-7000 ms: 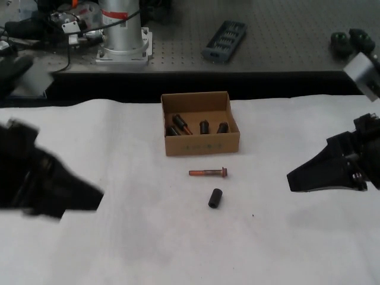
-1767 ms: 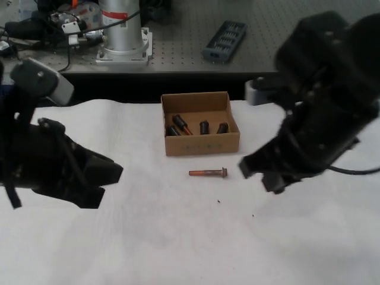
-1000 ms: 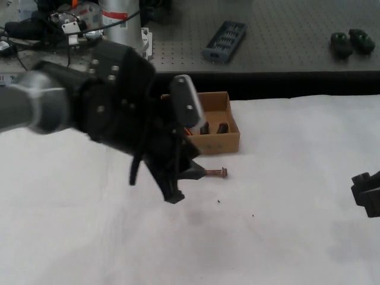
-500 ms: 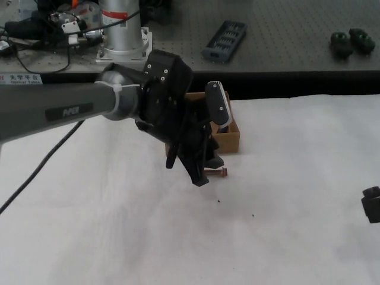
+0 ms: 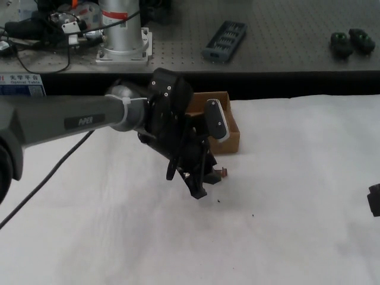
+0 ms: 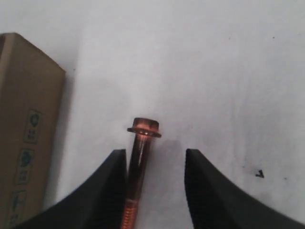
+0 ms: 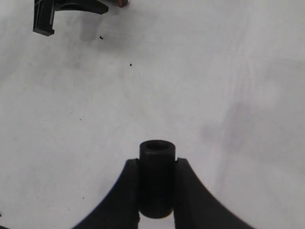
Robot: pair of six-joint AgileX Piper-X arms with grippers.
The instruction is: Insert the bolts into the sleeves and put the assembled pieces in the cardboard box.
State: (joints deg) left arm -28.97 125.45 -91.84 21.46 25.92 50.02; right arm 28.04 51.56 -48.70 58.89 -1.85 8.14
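Note:
A copper-coloured bolt lies on the white cloth just in front of the cardboard box. My left gripper is open and straddles the bolt's shank, which lies close to one finger; the head sticks out past the fingertips. In the high view the left gripper hangs low over the bolt and the arm hides most of the box. My right gripper is shut on a black sleeve, open end forward, above the cloth at the far right.
The box wall stands close beside the left gripper. The white cloth covers the bench front. Behind it sit a metal post base, a dark grey tray and two black knobs.
The left arm swung in from the left and came down over the bolt. The right arm, which had taken the sleeve off the cloth, drew back to the right edge.

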